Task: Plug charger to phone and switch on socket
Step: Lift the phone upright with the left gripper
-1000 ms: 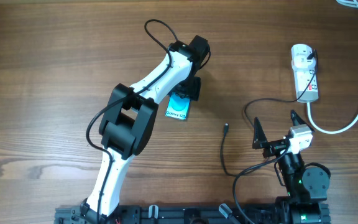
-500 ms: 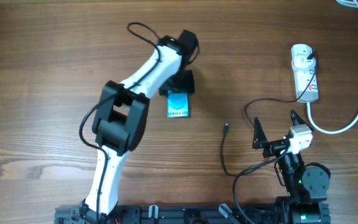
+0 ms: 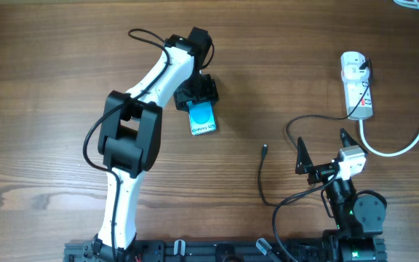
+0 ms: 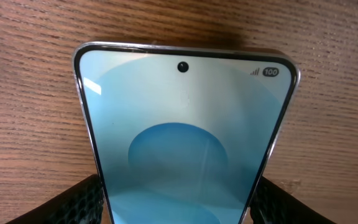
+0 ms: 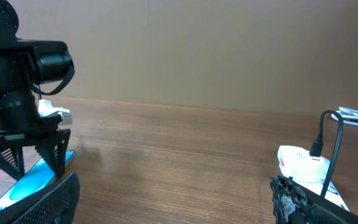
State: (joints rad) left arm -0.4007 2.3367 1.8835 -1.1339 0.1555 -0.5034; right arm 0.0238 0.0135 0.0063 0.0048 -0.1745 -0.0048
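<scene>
The phone [image 3: 204, 119] lies flat on the wooden table, cyan screen up, white strip at its near end. My left gripper [image 3: 198, 97] is shut on the phone's far end; in the left wrist view the phone [image 4: 185, 118] fills the gap between both fingers [image 4: 178, 202]. The charger, a thin black cable [image 3: 261, 178], has its connector tip [image 3: 265, 150] lying free right of the phone. The socket [image 3: 356, 87] sits at the far right with a black plug in it. My right gripper [image 3: 323, 150] is open and empty, near the cable, pointing to the far side; the right wrist view also shows the socket [image 5: 301, 163].
A thick white cord [image 3: 402, 149] curves from the socket along the right edge. The left arm [image 3: 133, 138] stretches across the left half of the table. The right wrist view shows the left gripper [image 5: 33, 149] standing over the phone [image 5: 27, 183].
My left gripper has moved left and farther away, dragging the phone with it and turning it slightly. The right arm has not moved.
</scene>
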